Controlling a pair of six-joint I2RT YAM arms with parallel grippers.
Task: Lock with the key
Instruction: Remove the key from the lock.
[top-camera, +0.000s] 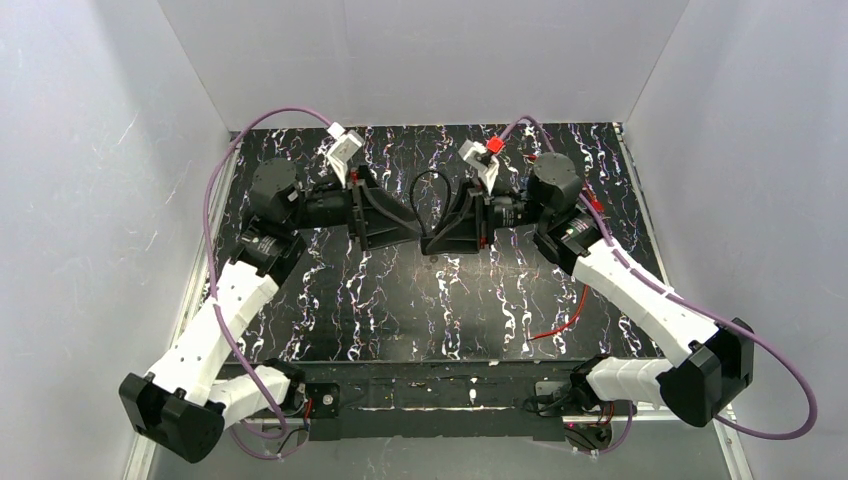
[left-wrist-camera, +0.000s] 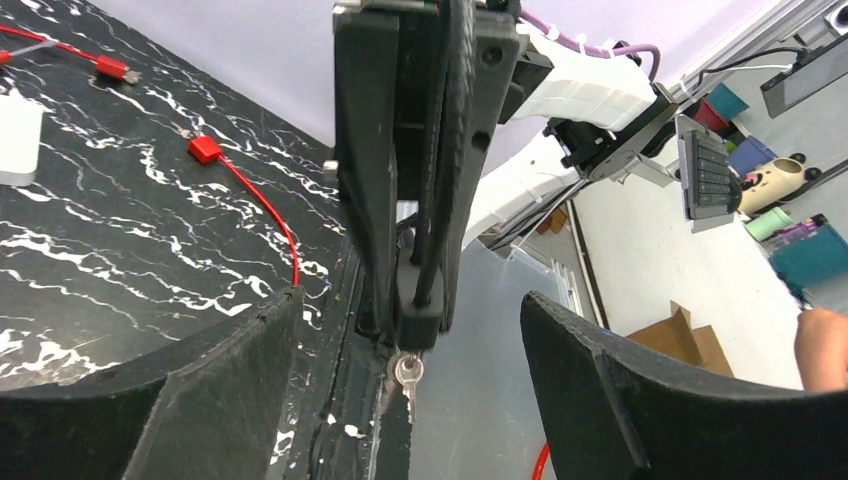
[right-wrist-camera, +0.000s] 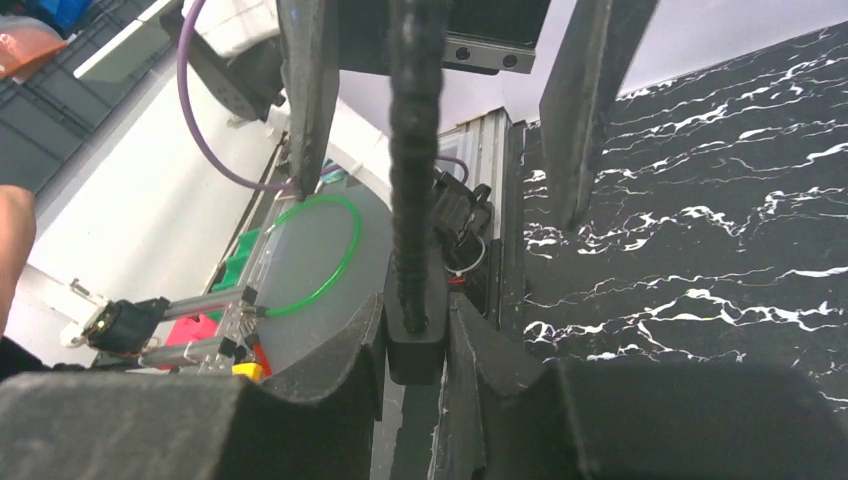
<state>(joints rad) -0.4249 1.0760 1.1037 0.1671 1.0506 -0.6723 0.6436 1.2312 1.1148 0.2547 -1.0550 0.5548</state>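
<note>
A black padlock (right-wrist-camera: 413, 352) with a black cable loop (top-camera: 432, 195) is held above the far middle of the table. My right gripper (right-wrist-camera: 415, 320) is shut on the padlock's body. In the left wrist view the padlock (left-wrist-camera: 418, 300) sits between the right gripper's fingers, and a small silver key (left-wrist-camera: 407, 372) sticks out of its end, pointing at my left gripper. My left gripper (left-wrist-camera: 410, 400) is open, its fingers wide on either side of the key and not touching it. In the top view the left gripper (top-camera: 400, 228) faces the right gripper (top-camera: 447, 228) closely. The key is hidden there.
Red wires lie on the black marbled table (top-camera: 400, 300), one at the right front (top-camera: 560, 325) and one with a red plug (left-wrist-camera: 205, 150). White walls (top-camera: 100, 150) close in the table at the left, back and right. The arm bases stand at the near edge.
</note>
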